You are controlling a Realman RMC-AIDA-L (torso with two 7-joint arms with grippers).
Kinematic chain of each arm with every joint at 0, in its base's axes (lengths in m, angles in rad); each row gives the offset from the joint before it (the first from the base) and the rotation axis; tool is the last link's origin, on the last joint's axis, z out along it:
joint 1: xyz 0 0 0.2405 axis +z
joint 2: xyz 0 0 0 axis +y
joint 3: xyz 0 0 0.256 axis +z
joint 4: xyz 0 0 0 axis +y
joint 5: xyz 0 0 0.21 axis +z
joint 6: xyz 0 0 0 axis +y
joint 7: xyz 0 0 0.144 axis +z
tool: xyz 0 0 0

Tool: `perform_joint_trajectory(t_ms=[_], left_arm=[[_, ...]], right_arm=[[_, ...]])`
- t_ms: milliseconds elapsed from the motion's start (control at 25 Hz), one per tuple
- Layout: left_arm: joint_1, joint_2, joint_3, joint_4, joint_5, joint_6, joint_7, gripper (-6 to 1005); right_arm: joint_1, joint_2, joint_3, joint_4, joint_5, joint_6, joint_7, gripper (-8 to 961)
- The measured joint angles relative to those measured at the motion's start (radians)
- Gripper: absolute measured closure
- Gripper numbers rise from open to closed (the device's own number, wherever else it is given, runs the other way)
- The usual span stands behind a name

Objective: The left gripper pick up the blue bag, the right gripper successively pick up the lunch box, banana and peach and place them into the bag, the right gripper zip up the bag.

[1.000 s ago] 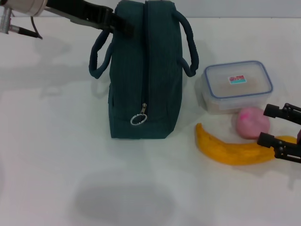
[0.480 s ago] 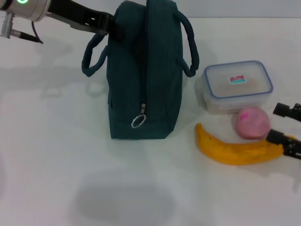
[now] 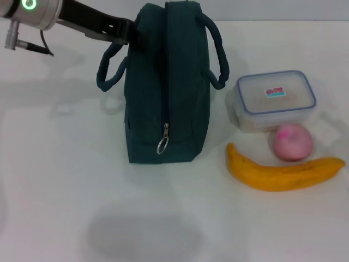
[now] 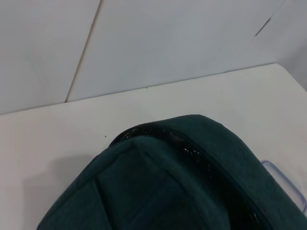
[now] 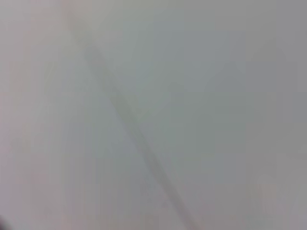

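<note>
Four task things sit on the white table (image 3: 65,180), and the blue bag (image 3: 166,93) serves as the landmark. It stands upright with its zipper open, the silver ring pull (image 3: 162,145) hanging low on the near end. Two padded handles loop out, one on each side.

The left gripper (image 3: 128,34) reaches in from the far left corner of the head view and meets the bag at its upper far-left edge, just above the left handle (image 3: 109,68). Its fingertips are hidden against the dark fabric, so I cannot tell how far they are parted, but they most likely have hold of the bag. The left wrist view shows the bag's rounded top and zipper line close below the camera.

Right of the bag, near its right handle but apart from it, lies the lunch box (image 3: 275,100), lid on. Just in front of the box sits the peach (image 3: 293,142), close to the box's near edge. The banana (image 3: 283,172) curves in front of the peach, just beside it, with its right tip close to the picture's right edge.

The right gripper appears in no view; its wrist camera gives only a blank grey blur.

Left of the bag and in front of it, bare tabletop stretches wide.
</note>
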Motion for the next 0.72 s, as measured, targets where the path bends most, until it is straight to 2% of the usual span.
perform_joint_trajectory(t_ms=[120, 240, 440, 720], left_arm=[[0.01, -0.008, -0.001, -0.002, -0.001, -0.006, 0.005, 948], [0.011, -0.013, -0.001, -0.003, -0.001, -0.007, 0.008, 948], [0.011, -0.018, 0.002, 0.001, -0.001, -0.007, 0.01, 948], [0.011, -0.027, 0.004, -0.003, -0.002, -0.008, 0.038, 948]], right_arm=[[0.005, 0.002, 0.082, 0.091, 0.002, 0.076, 0.057, 203], [0.021, 0.005, 0.137, 0.143, 0.003, 0.225, 0.141, 203], [0.075, 0.009, 0.145, 0.174, -0.003, 0.423, 0.213, 203], [0.152, 0.012, 0.142, 0.205, -0.023, 0.499, 0.245, 239]])
